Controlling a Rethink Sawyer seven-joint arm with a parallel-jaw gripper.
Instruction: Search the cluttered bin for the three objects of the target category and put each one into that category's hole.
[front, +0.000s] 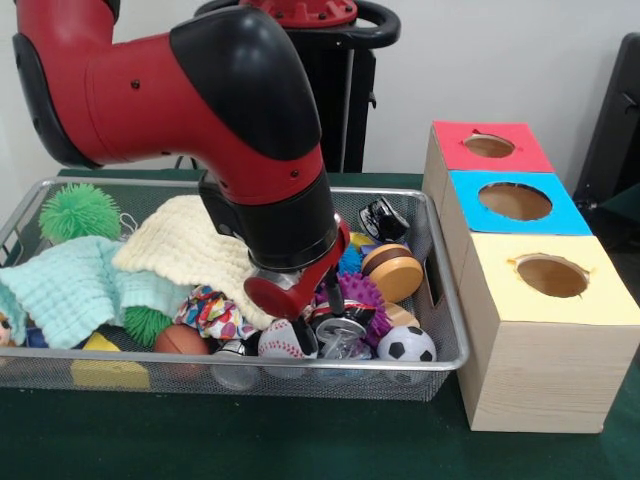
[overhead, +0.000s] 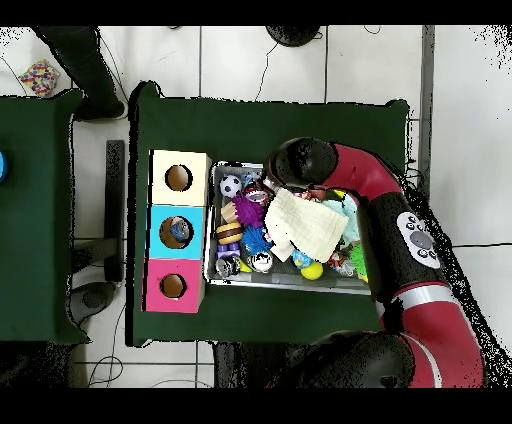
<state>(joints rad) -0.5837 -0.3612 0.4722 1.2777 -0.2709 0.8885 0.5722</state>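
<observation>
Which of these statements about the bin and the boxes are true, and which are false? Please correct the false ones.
1. The soccer ball lies in the bin corner nearest the yellow box. True.
2. The blue box stands between the red box and the yellow one. True.
3. The cream cloth hangs over the bin's rim. False: it lies inside, on the other things.
4. The green spiky ball is beside the boxes. False: it sits at the bin's opposite end.
5. The arm is over the bin. True.
</observation>
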